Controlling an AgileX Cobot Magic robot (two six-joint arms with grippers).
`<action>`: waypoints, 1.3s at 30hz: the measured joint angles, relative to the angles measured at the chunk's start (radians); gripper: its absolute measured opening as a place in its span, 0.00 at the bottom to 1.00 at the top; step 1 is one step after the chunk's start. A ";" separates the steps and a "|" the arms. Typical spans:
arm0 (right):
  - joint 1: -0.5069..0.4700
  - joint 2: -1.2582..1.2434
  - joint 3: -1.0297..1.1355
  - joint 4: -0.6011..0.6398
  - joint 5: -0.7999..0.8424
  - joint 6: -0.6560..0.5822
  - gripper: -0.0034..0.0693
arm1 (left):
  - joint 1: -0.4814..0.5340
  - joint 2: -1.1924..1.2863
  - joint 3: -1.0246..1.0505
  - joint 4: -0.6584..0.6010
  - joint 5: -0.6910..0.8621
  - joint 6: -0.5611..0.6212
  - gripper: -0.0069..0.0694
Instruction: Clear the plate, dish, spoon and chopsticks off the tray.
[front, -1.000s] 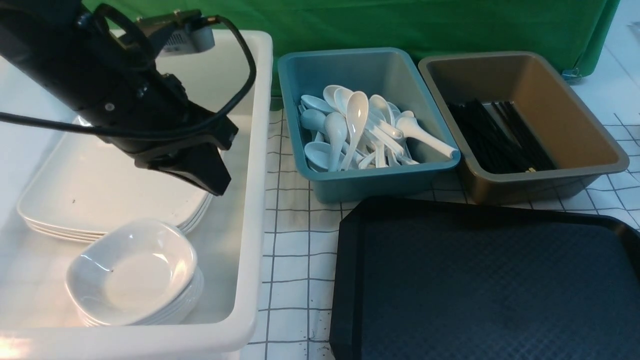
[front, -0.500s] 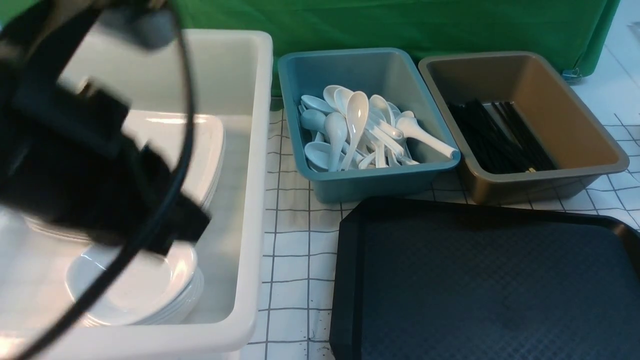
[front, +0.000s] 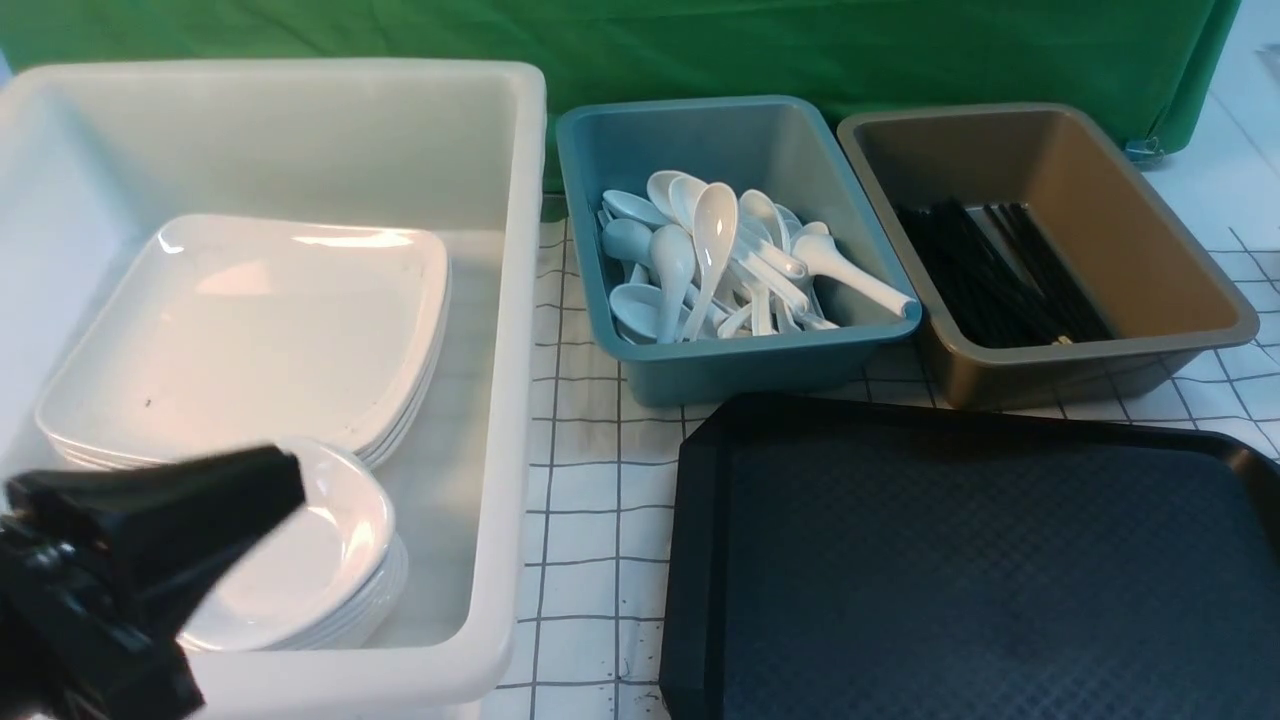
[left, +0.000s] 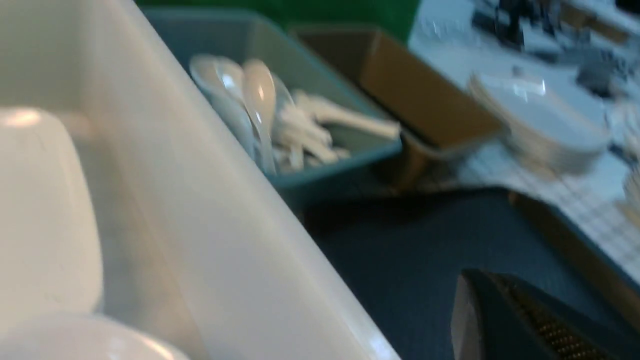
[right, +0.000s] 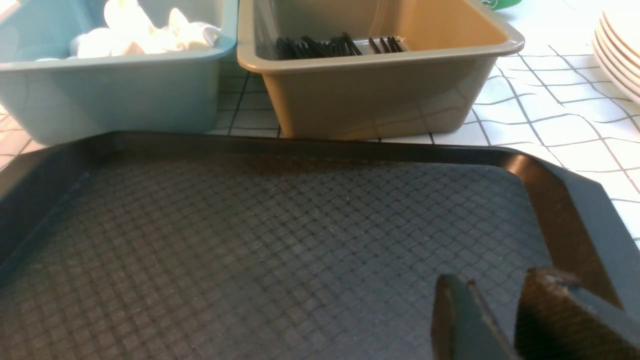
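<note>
The black tray (front: 980, 560) lies at the near right, and nothing rests on the part in view. White square plates (front: 250, 330) are stacked in the white tub (front: 520, 300), with small white dishes (front: 330, 560) piled in front of them. Spoons (front: 720, 260) fill the teal tub (front: 700, 370). Black chopsticks (front: 1000, 270) lie in the brown tub (front: 1090, 370). My left gripper (front: 285, 480) is shut and empty at the tub's near left corner, above the dishes. My right gripper (right: 495, 280) hovers open over the tray (right: 250, 240), holding nothing.
A green cloth hangs behind the tubs, which stand on a checked white tablecloth (front: 580, 500). Another stack of white plates (right: 620, 45) sits on the table to the right of the brown tub (right: 380, 95). The left wrist view is blurred.
My left arm has swung from above the plates in the white tub back and up to the near left corner, its jaws closing. The stacks stay as they were.
</note>
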 joint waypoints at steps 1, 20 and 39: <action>0.000 0.000 0.000 0.000 0.000 0.000 0.38 | 0.000 -0.010 0.028 0.000 -0.075 0.000 0.09; 0.000 0.000 0.000 0.000 -0.001 0.000 0.38 | 0.000 -0.018 0.140 0.343 -0.180 0.060 0.09; 0.000 0.000 0.000 0.000 -0.001 0.000 0.38 | 0.389 -0.458 0.429 0.390 -0.100 -0.106 0.09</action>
